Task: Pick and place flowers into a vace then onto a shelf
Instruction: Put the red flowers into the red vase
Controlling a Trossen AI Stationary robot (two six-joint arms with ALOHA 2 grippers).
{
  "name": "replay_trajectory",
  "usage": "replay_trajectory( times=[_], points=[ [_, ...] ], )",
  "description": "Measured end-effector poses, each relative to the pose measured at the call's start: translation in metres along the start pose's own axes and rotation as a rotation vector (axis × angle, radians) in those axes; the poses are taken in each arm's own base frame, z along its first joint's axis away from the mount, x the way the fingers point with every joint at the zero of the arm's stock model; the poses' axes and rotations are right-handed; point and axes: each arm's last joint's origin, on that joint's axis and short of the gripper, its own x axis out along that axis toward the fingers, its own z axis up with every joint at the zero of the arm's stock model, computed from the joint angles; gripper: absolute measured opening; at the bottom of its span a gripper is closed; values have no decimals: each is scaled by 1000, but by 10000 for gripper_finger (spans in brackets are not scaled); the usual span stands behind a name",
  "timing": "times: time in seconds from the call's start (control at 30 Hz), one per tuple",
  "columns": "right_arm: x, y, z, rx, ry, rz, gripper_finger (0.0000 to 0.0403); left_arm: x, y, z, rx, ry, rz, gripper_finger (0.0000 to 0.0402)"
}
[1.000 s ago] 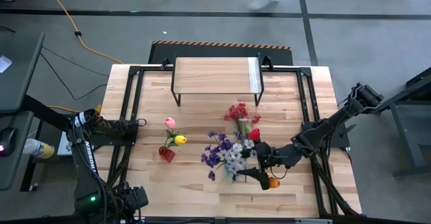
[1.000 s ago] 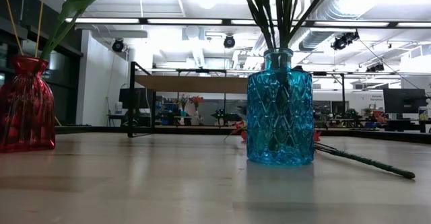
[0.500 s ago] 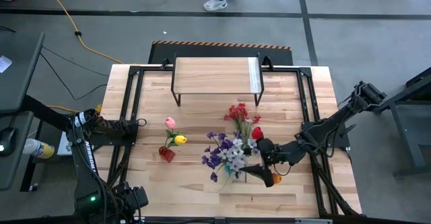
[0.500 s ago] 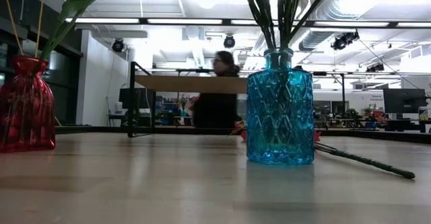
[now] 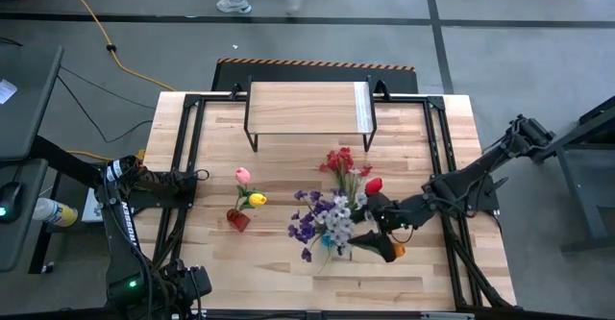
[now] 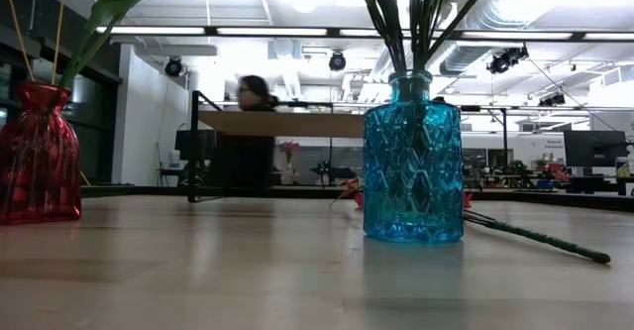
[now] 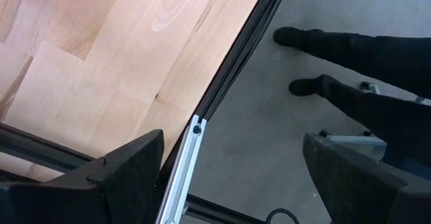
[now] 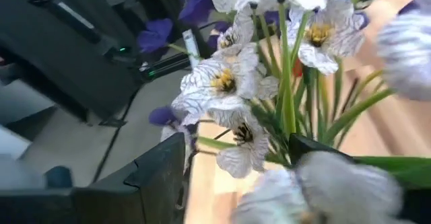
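A blue glass vase (image 6: 412, 162) stands mid-table and holds purple and white sprays (image 5: 325, 219). A red tulip (image 5: 373, 185) and an orange tulip (image 5: 396, 251) show beside my right gripper (image 5: 363, 228). That gripper is open and points from the table's right into the flower heads, with stems (image 8: 286, 89) between its fingers. A red cluster (image 5: 338, 161) lies on the table behind the vase. A red vase (image 5: 237, 220) holds a pink tulip and a yellow tulip. The shelf (image 5: 306, 107) stands at the far edge. My left gripper (image 7: 229, 177) waits open over the near left corner. My right gripper stands level among the flower heads above the blue vase, coming from the table's right. White blooms (image 8: 229, 83) and green stems fill the space between its fingers. I cannot tell whether a finger touches a stem or either tulip.
A long green stem (image 6: 540, 239) lies flat on the table right of the blue vase. Black frame rails (image 5: 434, 137) run along both sides of the table. A person (image 6: 248, 132) walks beyond the far edge. There is bare wood near the front edge.
My right gripper has drawn back a little toward the table's right and far edges and rolled slightly, its fingers as wide apart as before. The red and orange tulip heads have shifted the same way with it. The person beyond the table has walked leftward.
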Motion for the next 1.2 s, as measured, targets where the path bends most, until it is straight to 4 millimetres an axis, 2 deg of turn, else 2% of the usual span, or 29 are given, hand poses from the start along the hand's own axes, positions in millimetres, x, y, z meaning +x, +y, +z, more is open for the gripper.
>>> replay_trajectory(
  times=[0.17, 0.43, 0.83, 1.2],
  points=[
    [1, -3, 5, 32, 55, 81, 254, 0, 0, 0, 0, -4, 0, 385],
    [-2, 1, 23, 44, 37, 144, 254, 0, 0, 0, 0, -3, 0, 385],
    [-4, 4, 25, 58, 60, 187, 254, 0, 0, 0, 0, -2, 0, 385],
    [-8, 15, 41, 81, -84, 332, 254, 0, 0, 0, 0, -2, 1, 385]
  ],
)
